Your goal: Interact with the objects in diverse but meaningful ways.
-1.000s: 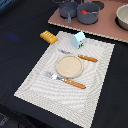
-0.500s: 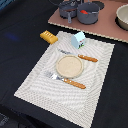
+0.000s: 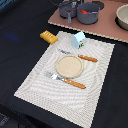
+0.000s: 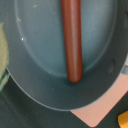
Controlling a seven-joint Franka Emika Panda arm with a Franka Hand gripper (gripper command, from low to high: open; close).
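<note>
Wrist view is filled by the inside of a grey pot (image 4: 35, 60): smooth blue-grey floor, curved wall, a few pale specks. A brown sausage (image 4: 72, 40) lies in it, a long straight glossy reddish-brown rod with a rounded end resting on the pot floor. Gripper fingers don't show in either view, so I cannot tell whether they're spread or pressed together.

Exterior view: two grey pots on the pinkish board at the far edge. The smaller one (image 3: 66, 9) sits toward the exterior view's left, with something dark upright over it (too blurred to identify). The larger one (image 3: 89, 13) is just beside it, with a red tomato (image 3: 86, 11) inside.

Yellow ridged bread piece (image 3: 48, 36) lies on the dark table, just off the corner of the striped placemat (image 3: 45, 87). White-and-teal milk carton (image 3: 78, 39) stands upright on the mat's far edge.

Round tan plate (image 3: 68, 66) sits mid-mat, between the orange-handled knife (image 3: 80, 56) and orange-handled fork (image 3: 66, 80).
</note>
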